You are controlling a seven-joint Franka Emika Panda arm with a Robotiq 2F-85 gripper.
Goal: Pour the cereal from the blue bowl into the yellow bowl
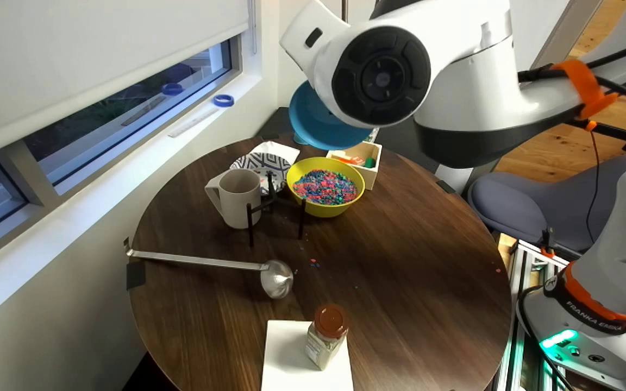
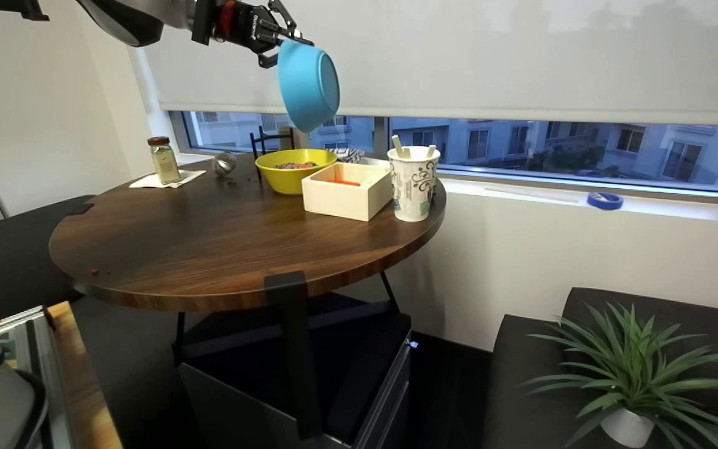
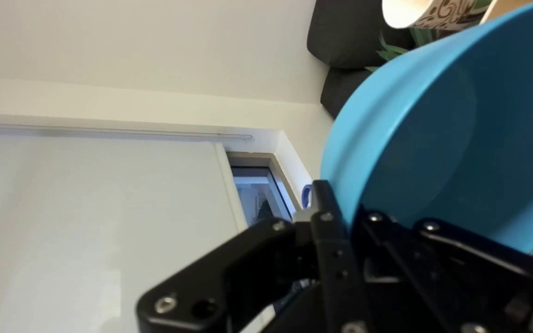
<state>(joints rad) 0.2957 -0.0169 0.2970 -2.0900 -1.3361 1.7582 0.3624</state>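
The blue bowl (image 1: pixel 321 127) is held in the air, tipped steeply on its side, and it also shows in an exterior view (image 2: pixel 306 84). It hangs above the yellow bowl (image 1: pixel 321 210), which stands on the table and also shows in an exterior view (image 2: pixel 284 181). The cereal (image 1: pixel 325 187), multicoloured bits, lies inside the yellow bowl. In the wrist view the visible inside of the blue bowl (image 3: pixel 424 152) is bare. My gripper (image 3: pixel 344 206) is shut on the blue bowl's rim, one finger outside and one inside. It also shows in an exterior view (image 2: pixel 281 50).
Close around the yellow bowl are a wooden box (image 2: pixel 337 199), a paper cup (image 2: pixel 412 187), a patterned bowl (image 1: pixel 261 163), a white mug (image 1: pixel 242 201) and a black stand (image 1: pixel 261 206). Nearer lie a ladle (image 1: pixel 199 262) and a jar (image 1: pixel 326 336). A few bits (image 1: pixel 314 263) lie on the table.
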